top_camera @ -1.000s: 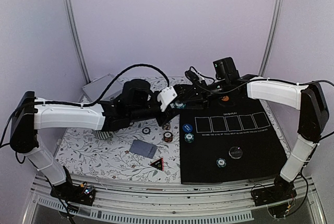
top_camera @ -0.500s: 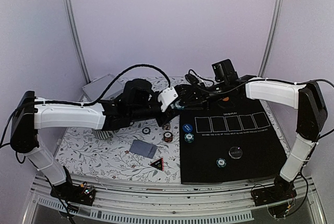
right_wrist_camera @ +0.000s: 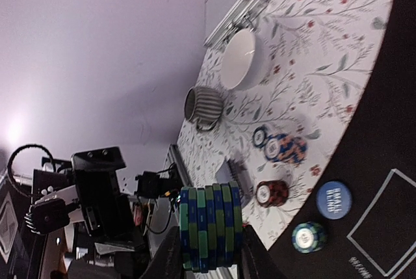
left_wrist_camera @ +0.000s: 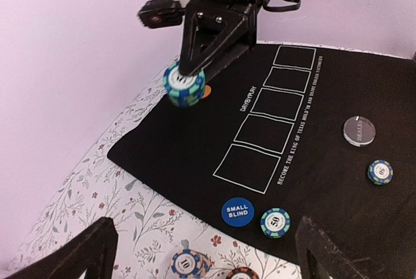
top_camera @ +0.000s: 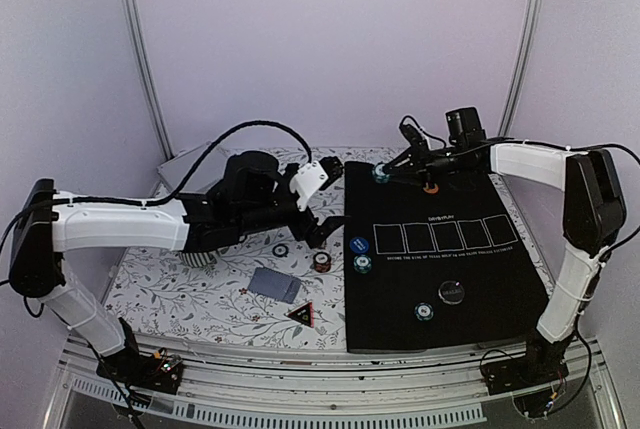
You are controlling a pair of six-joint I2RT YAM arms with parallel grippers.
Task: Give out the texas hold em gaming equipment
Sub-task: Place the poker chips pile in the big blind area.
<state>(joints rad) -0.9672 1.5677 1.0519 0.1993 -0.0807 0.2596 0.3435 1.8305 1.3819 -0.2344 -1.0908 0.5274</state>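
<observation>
We see the right tool (top_camera: 386, 172) over the far left corner of the black mat (top_camera: 470, 269), pinching a stack of green and teal chips (top_camera: 381, 174) by its flat faces; in the right wrist view the fingers (right_wrist_camera: 170, 253) press on both ends of the stack; we cannot tell whether the stack touches the mat; an orange chip (top_camera: 430, 188) lies on the mat just beside it.

The left tool (top_camera: 320, 227) hangs over the floral surface (top_camera: 180, 289) near the mat's left edge, its jaws spread wide and holding nothing.

On the mat, close to that edge, the blue button (top_camera: 360, 245) sits just beside a short stack of teal chips (top_camera: 362, 264); nearer us lie a grey disc (top_camera: 452, 291) and another teal chip (top_camera: 424, 311), a little apart.

On the floral surface we find a stack of red-brown chips (top_camera: 322, 260), a blue and white chip (top_camera: 281, 250), the grey-blue cards (top_camera: 274, 284) lying flat, and a black triangular marker (top_camera: 301, 314); a few more chips beneath the left tool are partly hidden.

Farther left stand a striped mug (right_wrist_camera: 203, 105), a white bowl (right_wrist_camera: 239, 60) and, at the back, a silver case (top_camera: 190, 164).
</observation>
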